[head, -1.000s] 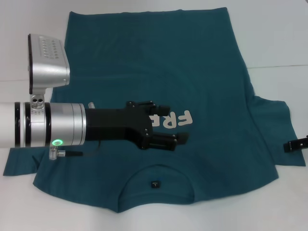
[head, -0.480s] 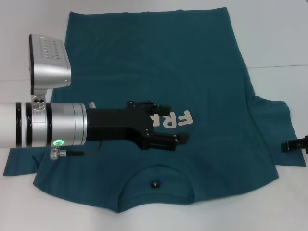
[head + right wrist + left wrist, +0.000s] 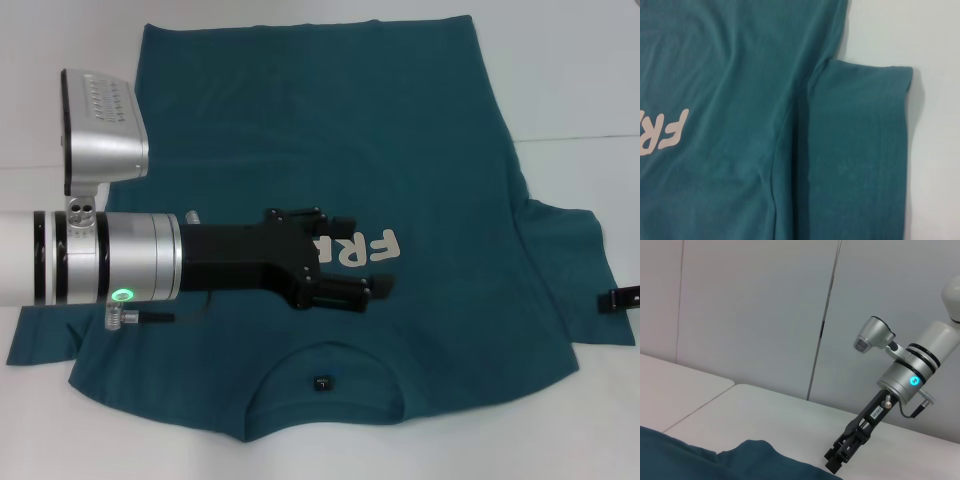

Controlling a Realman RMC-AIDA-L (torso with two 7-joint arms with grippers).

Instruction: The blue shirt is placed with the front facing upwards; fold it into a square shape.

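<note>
Head view — blue shirt (image 3: 330, 150) flat | left gripper (image 3: 362, 258) over chest

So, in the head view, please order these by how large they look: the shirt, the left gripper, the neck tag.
1. The shirt, by far the largest.
2. The left gripper, although it sits nearer the camera than the cloth, so it looks bigger than it is.
3. The neck tag, smallest.

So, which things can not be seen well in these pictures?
- Head view: the left gripper covers part of the lettering on the blue shirt.
- Head view: the right gripper is cut off by the edge.
- Collar tag: print too small to read.
</note>
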